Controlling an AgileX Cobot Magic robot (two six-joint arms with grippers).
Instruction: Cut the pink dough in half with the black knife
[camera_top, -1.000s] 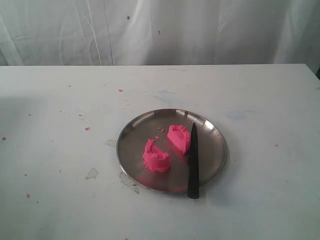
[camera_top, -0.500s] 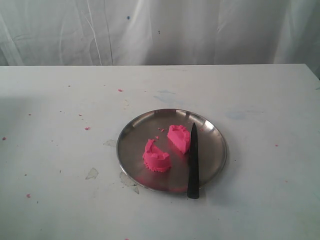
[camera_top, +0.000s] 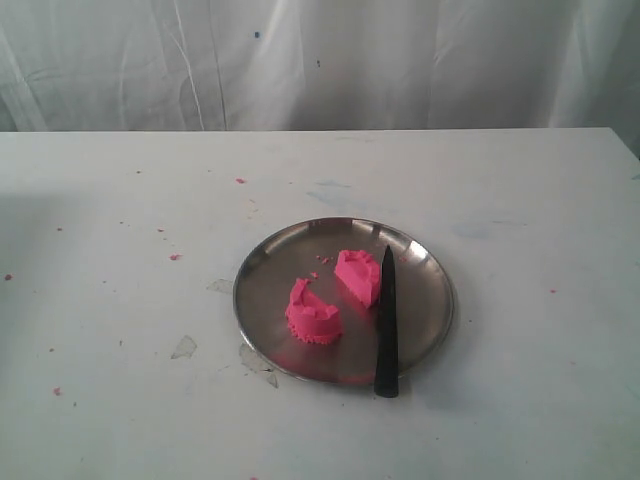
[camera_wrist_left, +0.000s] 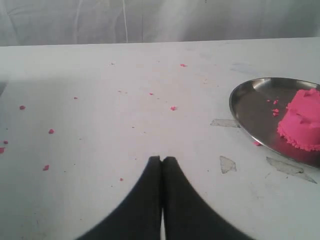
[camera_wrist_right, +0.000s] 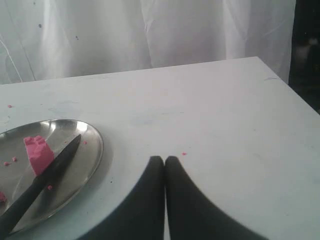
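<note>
The pink dough lies in two half-round chunks on the steel plate (camera_top: 420, 320): one chunk (camera_top: 313, 314) toward the plate's front left, the other (camera_top: 358, 276) near its middle. The black knife (camera_top: 387, 325) rests on the plate's right side, tip pointing away, handle end over the front rim. Neither arm shows in the exterior view. My left gripper (camera_wrist_left: 162, 159) is shut and empty above the table, left of the plate (camera_wrist_left: 245, 107) and the near chunk (camera_wrist_left: 302, 122). My right gripper (camera_wrist_right: 164, 159) is shut and empty, right of the plate (camera_wrist_right: 92, 145), the knife (camera_wrist_right: 45, 177) and a chunk (camera_wrist_right: 37, 153).
Tiny pink specks (camera_top: 175, 257) are scattered over the white table (camera_top: 130, 400), mostly left of the plate. Scuffed patches (camera_top: 184, 347) mark the tabletop by the plate's front left. A white curtain (camera_top: 320, 60) hangs behind the table's far edge.
</note>
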